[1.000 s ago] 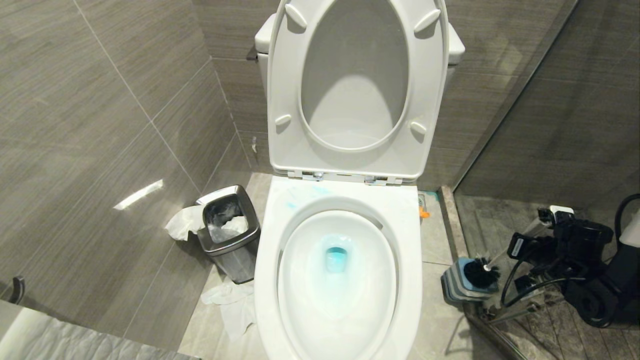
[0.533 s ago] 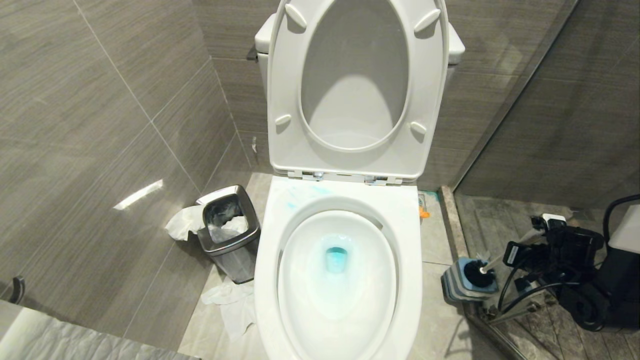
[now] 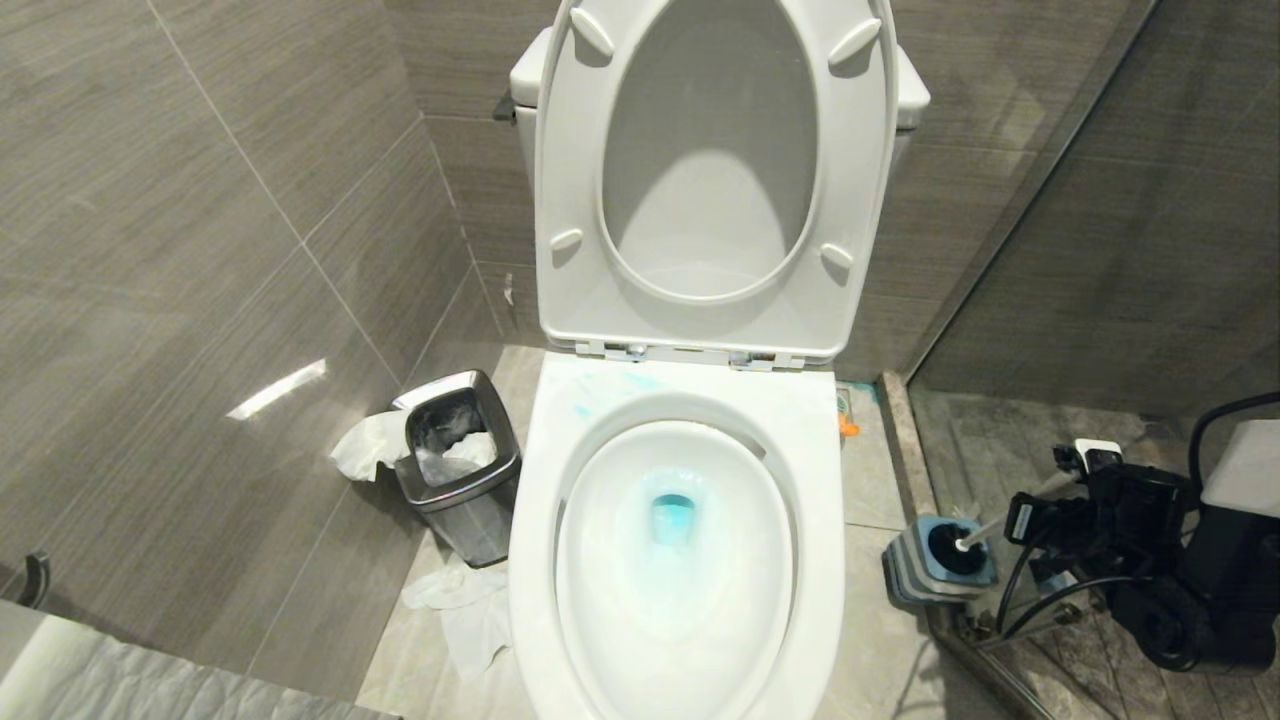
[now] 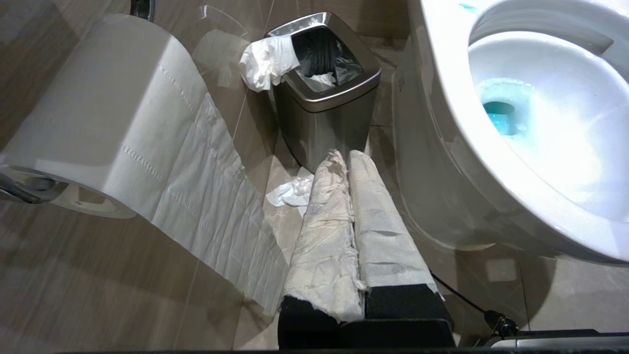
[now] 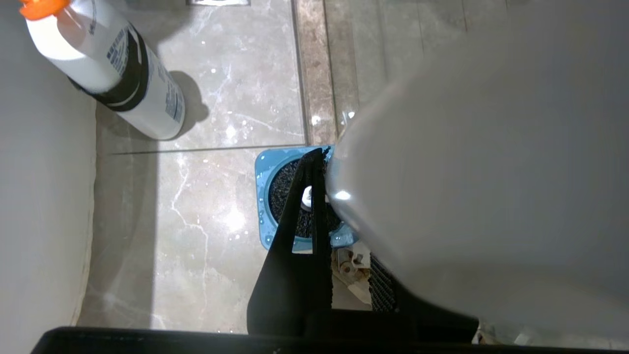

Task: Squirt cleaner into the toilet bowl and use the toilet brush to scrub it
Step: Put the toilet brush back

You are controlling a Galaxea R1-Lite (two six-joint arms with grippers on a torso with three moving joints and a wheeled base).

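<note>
From the head view, the toilet bowl (image 3: 678,560) sits centred with its seat raised; the cleaner (image 3: 672,520) pools turquoise at the drain; on the floor to the right, the right gripper (image 3: 1040,495) grasps the toilet brush (image 3: 985,528), whose bristle head rests in the holder (image 3: 935,560); a steel bin (image 3: 460,465) stands left. Left wrist view: the left gripper (image 4: 348,162), paper-wrapped fingers clenched together, hangs beside the bowl. Right wrist view: a white bottle (image 5: 118,73) stands on the floor near the holder.
</note>
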